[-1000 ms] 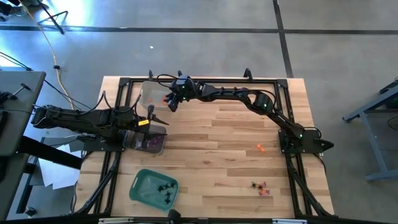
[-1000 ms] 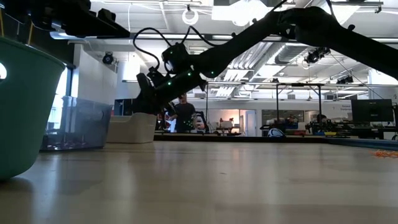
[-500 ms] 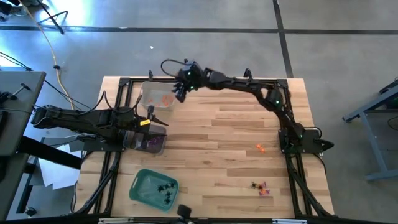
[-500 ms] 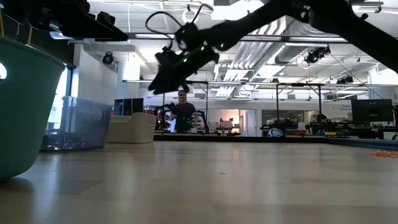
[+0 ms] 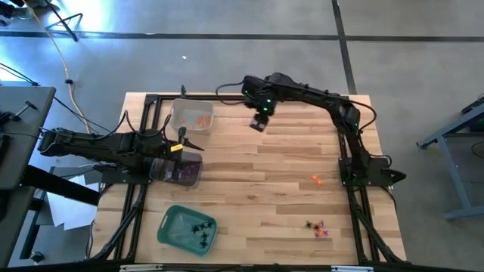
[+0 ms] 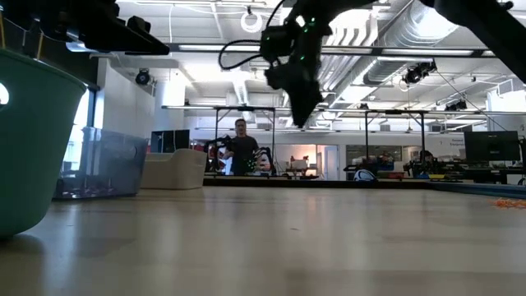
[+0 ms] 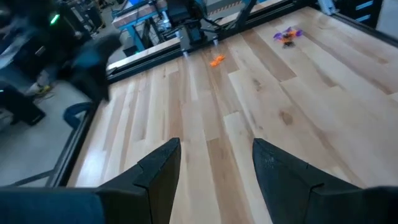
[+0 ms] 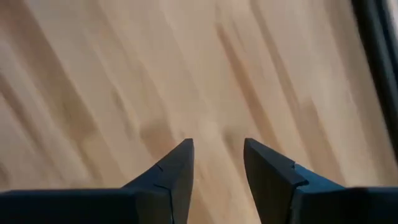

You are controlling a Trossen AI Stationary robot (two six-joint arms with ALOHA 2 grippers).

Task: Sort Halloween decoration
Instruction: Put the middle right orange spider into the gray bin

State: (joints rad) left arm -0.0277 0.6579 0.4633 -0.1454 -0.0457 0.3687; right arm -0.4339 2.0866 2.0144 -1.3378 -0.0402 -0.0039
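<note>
Swinging away from the clear plastic tray (image 5: pixel 190 118) near the far-left corner of the light wooden plank tabletop (image 5: pixel 265 196), the right gripper (image 5: pixel 259 123) now hangs above bare boards near the middle of the far edge, where a second ago it sat at that tray's rim. Its fingers (image 8: pixel 168 180) stand apart with only wood showing between them, so it carries nothing. Small orange trinkets (image 5: pixel 200 119) lie inside the clear tray, which suggests a drop-off there is complete. A second clear tray (image 5: pixel 181 172) near the left edge holds purple pieces, and a green plastic tray (image 5: pixel 172 224) near the near-left corner holds black spider-like pieces (image 5: pixel 201 229). Unsorted items remain well apart from the trays: one orange trinket (image 5: pixel 316 179) near the right edge, and a small mixed cluster of orange and purple trinkets (image 5: pixel 317 227) toward the near-right corner. The retreat most likely begins the return trip for another piece. The left gripper (image 7: pixel 211 163) waits over the purple-filled tray, fingers apart and empty.
</note>
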